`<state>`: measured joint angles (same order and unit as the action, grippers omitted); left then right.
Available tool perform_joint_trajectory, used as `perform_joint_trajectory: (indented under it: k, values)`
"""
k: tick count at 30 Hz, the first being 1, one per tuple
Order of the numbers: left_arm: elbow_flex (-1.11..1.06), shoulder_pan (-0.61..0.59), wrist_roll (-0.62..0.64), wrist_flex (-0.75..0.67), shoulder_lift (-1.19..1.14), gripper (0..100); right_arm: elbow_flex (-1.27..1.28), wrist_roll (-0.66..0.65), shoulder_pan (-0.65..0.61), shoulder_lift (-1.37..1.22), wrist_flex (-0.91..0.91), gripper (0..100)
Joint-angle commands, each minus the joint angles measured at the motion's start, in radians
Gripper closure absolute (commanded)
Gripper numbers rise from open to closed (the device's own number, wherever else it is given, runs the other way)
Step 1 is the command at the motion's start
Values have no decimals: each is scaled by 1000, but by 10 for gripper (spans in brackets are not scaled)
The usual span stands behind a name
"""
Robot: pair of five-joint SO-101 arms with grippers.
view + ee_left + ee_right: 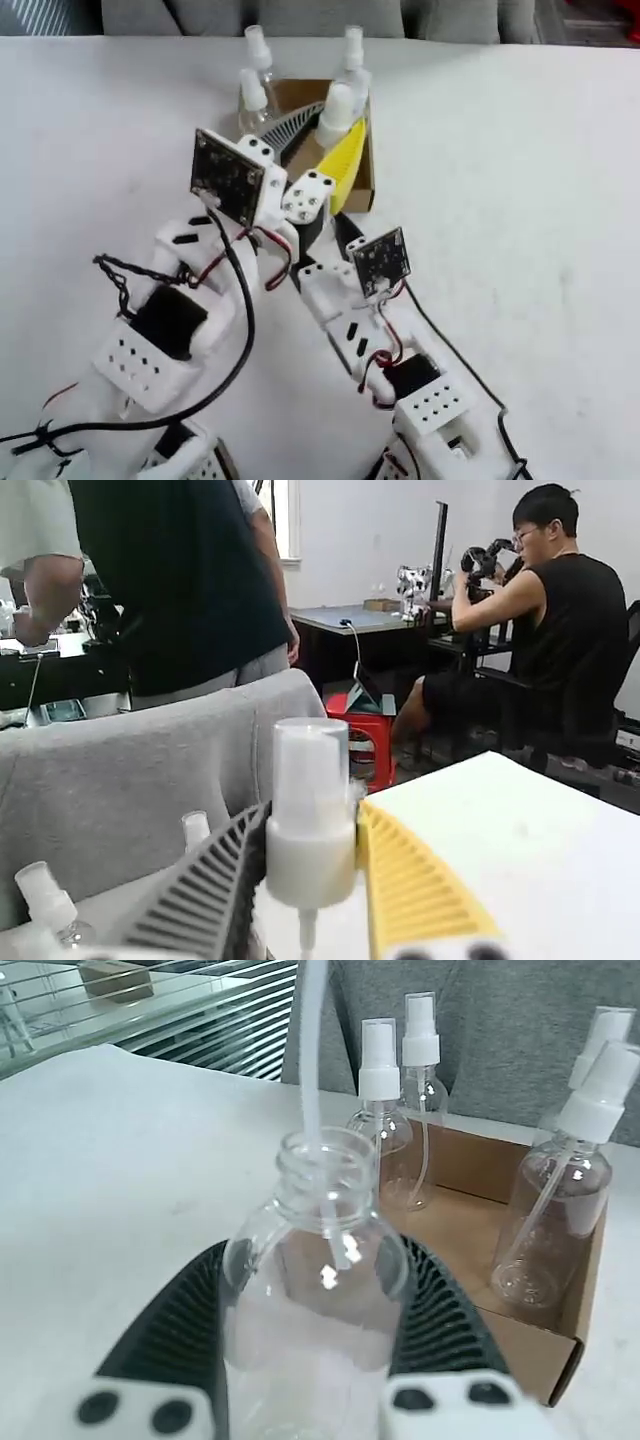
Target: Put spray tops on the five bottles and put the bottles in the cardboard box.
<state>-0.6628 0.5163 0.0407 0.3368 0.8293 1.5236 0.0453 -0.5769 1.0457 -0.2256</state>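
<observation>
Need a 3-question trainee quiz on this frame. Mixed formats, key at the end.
1. How many capped bottles stand in the cardboard box? A) two B) four C) five
2. True or false: the right gripper is shut on an uncapped bottle.
3. Fill in: the left gripper holds a ____ whose tube reaches down into that bottle's neck.

Key: 1 B; 2 true; 3 spray top.
</observation>
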Motion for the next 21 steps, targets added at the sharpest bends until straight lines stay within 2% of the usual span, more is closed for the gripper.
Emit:
perform_joint_trajectory:
  k: [1, 6, 16, 21]
  values:
    - [-60, -1, -14, 2, 36, 980, -9, 3, -2, 12, -2, 982]
    - [-199, -7, -15, -8, 58, 980, -9, 3, 1, 13, -2, 982]
    - [-388, -8, -15, -8, 263, 980, -9, 2, 4, 16, -2, 982]
    - [-396, -24, -15, -8, 246, 980, 8, -80, -2, 18, -2, 982]
